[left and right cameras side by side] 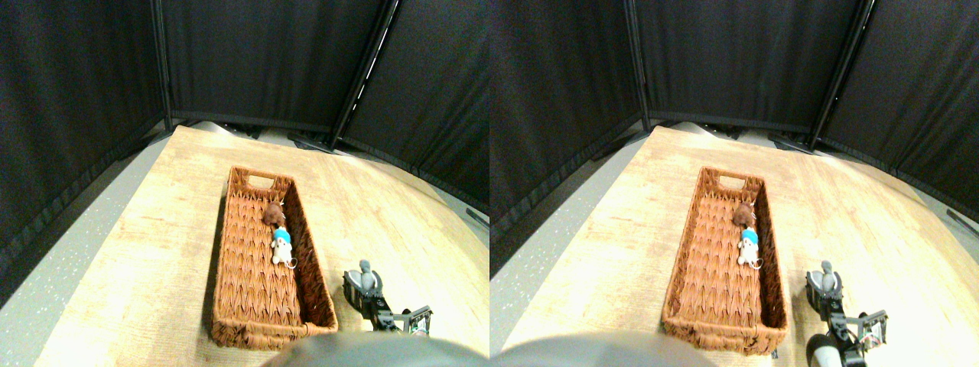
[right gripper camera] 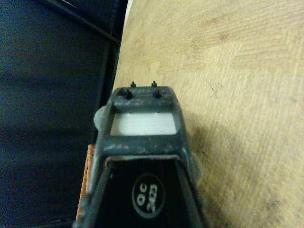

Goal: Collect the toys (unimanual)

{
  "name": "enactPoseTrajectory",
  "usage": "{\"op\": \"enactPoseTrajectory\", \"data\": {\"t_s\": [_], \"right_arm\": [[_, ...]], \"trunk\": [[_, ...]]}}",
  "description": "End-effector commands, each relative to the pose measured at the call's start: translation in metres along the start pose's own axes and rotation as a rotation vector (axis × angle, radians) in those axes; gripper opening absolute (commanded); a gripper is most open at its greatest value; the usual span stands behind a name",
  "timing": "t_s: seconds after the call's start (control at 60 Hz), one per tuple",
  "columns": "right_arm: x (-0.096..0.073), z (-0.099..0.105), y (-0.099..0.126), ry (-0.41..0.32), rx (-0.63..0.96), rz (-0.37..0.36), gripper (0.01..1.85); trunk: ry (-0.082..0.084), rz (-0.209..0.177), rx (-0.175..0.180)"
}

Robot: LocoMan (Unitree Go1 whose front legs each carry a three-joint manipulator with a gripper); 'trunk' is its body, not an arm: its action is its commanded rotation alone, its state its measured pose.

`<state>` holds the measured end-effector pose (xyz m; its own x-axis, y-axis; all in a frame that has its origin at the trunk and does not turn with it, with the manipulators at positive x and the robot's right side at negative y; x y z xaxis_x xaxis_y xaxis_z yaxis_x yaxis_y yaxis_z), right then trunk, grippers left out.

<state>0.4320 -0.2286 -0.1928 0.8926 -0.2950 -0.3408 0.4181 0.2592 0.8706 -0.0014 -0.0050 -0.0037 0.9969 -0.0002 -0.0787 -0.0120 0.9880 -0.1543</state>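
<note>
Surface: pale wood-grain table (left and right cameras side by side: 138, 252), ringed by black curtain panels (left and right cameras side by side: 268, 53) at the far side and both flanks
Basket: long brown wicker basket (left and right cameras side by side: 252, 298) at the centre of the table, long axis running from 6 to 12 o'clock, cut-out handle in the far end wall
Toy 1: brown plush toy (left and right cameras side by side: 273, 213) inside the basket, against the 3 o'clock wall, past the midpoint toward 12 o'clock
Toy 2: white plush toy with blue top (left and right cameras side by side: 282, 245) inside the basket, just beside the brown one on its 6 o'clock side, also along the 3 o'clock wall; small ring at its near end
Toy 3: grey plush toy (left and right cameras side by side: 366, 269) outside the basket, at 3 o'clock of its near end, sitting at the tip of the gripper
Right gripper (left and right cameras side by side: 361, 286): low over the table, beside the basket's 3 o'clock wall, clear of it; jaws closed on the grey plush toy, which protrudes above them
Wrist view: dark jaw frame (right gripper camera: 145, 126) over the table, pale grey bulges at both of its sides; a sliver of orange-brown wicker at one edge
</note>
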Motion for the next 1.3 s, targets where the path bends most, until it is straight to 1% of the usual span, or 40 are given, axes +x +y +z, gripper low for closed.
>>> {"op": "enactPoseTrajectory", "data": {"t_s": [0.017,0.033,0.05,0.067,0.133,0.15,0.217,0.267,0.3,0.333,0.367,0.433,0.483,0.583,0.683,0.717,0.8,0.883,0.933,0.967,1.033,1.083,1.117,1.2,1.233,1.3], "right_arm": [[0.002,0.003,0.022,-0.013,-0.013,0.096,0.06],[0.002,0.003,0.027,-0.017,-0.034,0.105,0.06],[0.003,0.003,0.031,-0.014,-0.055,0.113,0.06],[0.003,0.003,0.035,-0.005,-0.069,0.120,0.06],[0.006,0.002,0.046,0.008,-0.070,0.126,0.06],[0.007,0.002,0.049,0.021,-0.088,0.141,0.06],[0.010,0.000,0.065,0.036,-0.143,0.192,0.06],[0.009,-0.002,0.071,0.040,-0.146,0.195,0.06],[0.011,-0.004,0.077,0.057,-0.140,0.213,0.06],[0.013,-0.006,0.082,0.065,-0.130,0.216,0.06],[0.015,-0.007,0.086,0.071,-0.169,0.230,0.06],[0.016,-0.010,0.090,0.071,-0.196,0.226,0.06],[0.018,-0.014,0.096,0.097,-0.223,0.239,0.06],[0.020,-0.019,0.102,0.094,-0.203,0.240,0.06],[0.023,-0.026,0.108,0.110,-0.218,0.268,0.06],[0.025,-0.029,0.111,0.128,-0.196,0.270,0.06],[0.028,-0.037,0.115,0.153,-0.235,0.286,0.07],[0.028,-0.046,0.121,0.197,-0.237,0.282,0.06],[0.029,-0.053,0.125,0.218,-0.214,0.268,0.06],[0.028,-0.055,0.126,0.210,-0.216,0.267,0.06],[0.029,-0.064,0.130,0.247,-0.228,0.295,0.06],[0.029,-0.068,0.132,0.262,-0.235,0.299,0.07],[0.029,-0.073,0.133,0.289,-0.236,0.309,0.07],[0.029,-0.082,0.135,0.312,-0.224,0.306,0.07],[0.030,-0.086,0.136,0.341,-0.212,0.312,0.08],[0.030,-0.092,0.137,0.347,-0.210,0.300,0.08]], "trunk": [[-0.007,0.003,-0.019],[-0.007,0.003,-0.019],[-0.013,0.004,-0.021],[-0.014,0.003,-0.022],[-0.016,0.005,-0.027],[-0.018,0.006,-0.030],[-0.024,0.013,-0.039],[-0.028,0.018,-0.047],[-0.031,0.020,-0.052],[-0.033,0.025,-0.060],[-0.034,0.030,-0.066],[-0.038,0.038,-0.080],[-0.041,0.046,-0.090],[-0.046,0.060,-0.112],[-0.051,0.081,-0.131],[-0.053,0.087,-0.139],[-0.058,0.104,-0.154],[-0.064,0.120,-0.167],[-0.068,0.126,-0.175],[-0.071,0.131,-0.180],[-0.078,0.142,-0.194],[-0.082,0.152,-0.203],[-0.084,0.157,-0.209],[-0.088,0.168,-0.220],[-0.090,0.174,-0.225],[-0.092,0.182,-0.233]]}}
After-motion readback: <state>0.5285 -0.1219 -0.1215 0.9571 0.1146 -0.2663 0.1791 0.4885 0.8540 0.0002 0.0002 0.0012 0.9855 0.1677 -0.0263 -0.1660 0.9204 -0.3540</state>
